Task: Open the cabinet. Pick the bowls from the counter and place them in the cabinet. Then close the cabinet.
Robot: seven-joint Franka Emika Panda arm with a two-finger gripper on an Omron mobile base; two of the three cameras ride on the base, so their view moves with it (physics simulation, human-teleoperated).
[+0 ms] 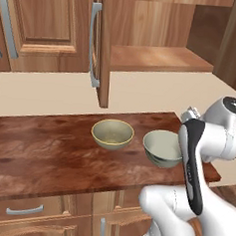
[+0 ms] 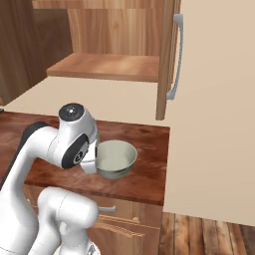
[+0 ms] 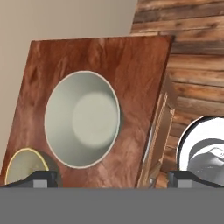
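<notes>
The cabinet [image 1: 146, 22] on the wall stands open: both doors are swung out, their grey bar handles [image 1: 94, 43] face the room, and the wooden shelf [image 1: 156, 58] inside is bare.

Below it lies the table [image 1: 48, 150], a reddish-brown glossy top, with drawer units [image 1: 28, 213] under it.

The white arm [image 1: 197, 160] bends over the right end of the table, above the grey-green bowl.

The two bowls stand on the table, near each other but apart. The grey-green bowl [image 1: 162, 148] with the pale inside is close to the right front corner of the table; in the hand view it [image 3: 82, 119] lies directly under the camera. The beige bowl [image 1: 112, 134] with the yellowish rim stands to its left, more to the middle.

The fingers [image 3: 107, 178] are spread wide, one tip at each bottom corner of the hand view, and they hold nothing.
</notes>
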